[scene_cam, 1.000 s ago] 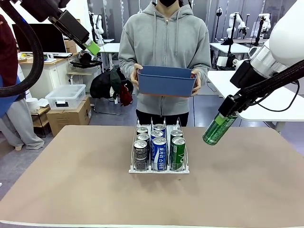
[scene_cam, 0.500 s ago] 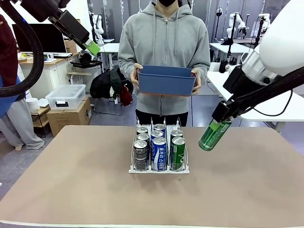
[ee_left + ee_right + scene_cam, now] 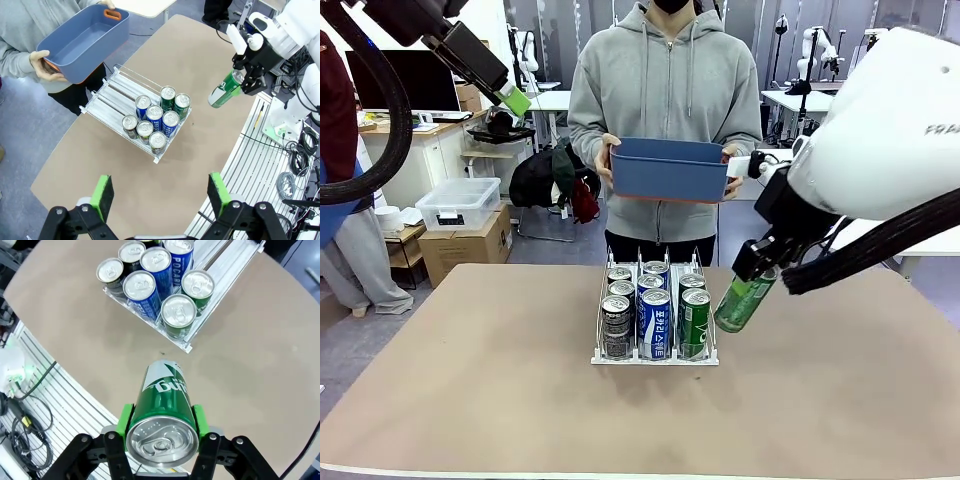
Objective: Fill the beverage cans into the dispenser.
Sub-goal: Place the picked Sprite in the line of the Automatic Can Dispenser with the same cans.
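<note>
The dispenser [image 3: 656,357] stands at the table's middle with several beverage cans in its front half: black ones [image 3: 616,325] in the left lane, blue-and-white [image 3: 655,322] in the middle, green [image 3: 694,320] on the right. Its far half [image 3: 107,100] is bare. My right gripper [image 3: 760,262] is shut on a green can [image 3: 742,302], tilted, in the air just right of the rack's front. The right wrist view shows this can [image 3: 162,410] between the green pads [image 3: 126,420], above bare table beside the dispenser [image 3: 225,265]. My left gripper [image 3: 160,194] hangs open high over the table's left.
A person at the far side holds a blue bin [image 3: 670,170] in both hands above the table's far edge. Bare table lies on both sides of the rack. Beyond the near edge are a slotted metal base and cables [image 3: 280,165].
My right gripper has carried the green can left and slightly down, closer to the dispenser's right side. The left arm, the person and the bin have not moved.
</note>
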`<state>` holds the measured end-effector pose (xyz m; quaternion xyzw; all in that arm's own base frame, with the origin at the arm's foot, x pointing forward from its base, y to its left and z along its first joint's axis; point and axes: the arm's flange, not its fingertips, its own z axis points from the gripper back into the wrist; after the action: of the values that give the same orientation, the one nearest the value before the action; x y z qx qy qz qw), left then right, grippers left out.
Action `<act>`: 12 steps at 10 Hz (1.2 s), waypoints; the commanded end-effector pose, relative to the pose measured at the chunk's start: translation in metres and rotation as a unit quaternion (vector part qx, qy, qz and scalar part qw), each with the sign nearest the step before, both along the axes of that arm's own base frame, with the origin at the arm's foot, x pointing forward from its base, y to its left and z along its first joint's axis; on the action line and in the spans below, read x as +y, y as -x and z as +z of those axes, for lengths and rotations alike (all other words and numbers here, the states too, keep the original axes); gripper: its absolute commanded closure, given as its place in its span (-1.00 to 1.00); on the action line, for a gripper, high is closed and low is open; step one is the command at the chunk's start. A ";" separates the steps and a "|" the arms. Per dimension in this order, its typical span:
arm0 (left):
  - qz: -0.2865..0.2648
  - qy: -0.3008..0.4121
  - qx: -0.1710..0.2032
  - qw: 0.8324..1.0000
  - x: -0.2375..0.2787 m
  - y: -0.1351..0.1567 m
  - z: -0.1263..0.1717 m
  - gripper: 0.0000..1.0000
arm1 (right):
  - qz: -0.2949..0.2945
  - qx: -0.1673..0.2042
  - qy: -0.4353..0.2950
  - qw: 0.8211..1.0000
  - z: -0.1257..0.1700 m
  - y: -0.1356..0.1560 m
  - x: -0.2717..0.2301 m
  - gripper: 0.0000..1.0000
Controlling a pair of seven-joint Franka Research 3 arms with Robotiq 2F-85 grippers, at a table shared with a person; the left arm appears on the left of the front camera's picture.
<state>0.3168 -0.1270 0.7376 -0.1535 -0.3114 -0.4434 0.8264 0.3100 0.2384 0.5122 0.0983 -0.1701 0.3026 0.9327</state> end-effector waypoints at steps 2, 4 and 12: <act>0.000 0.000 0.002 1.000 0.001 0.000 -0.001 -1.00 | -0.033 -0.008 -0.006 0.999 -0.018 -0.005 0.025 -0.16; 0.000 0.000 0.002 1.000 0.001 0.000 -0.001 -1.00 | -0.041 -0.004 -0.017 0.999 -0.031 -0.009 0.037 -0.16; 0.000 0.000 0.002 1.000 0.001 0.000 -0.001 -1.00 | -0.046 0.013 -0.014 0.999 -0.050 -0.029 0.041 -0.16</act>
<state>0.3168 -0.1271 0.7377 -0.1534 -0.3115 -0.4434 0.8263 0.3302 0.2705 0.4643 0.1068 -0.1578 0.2647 0.9453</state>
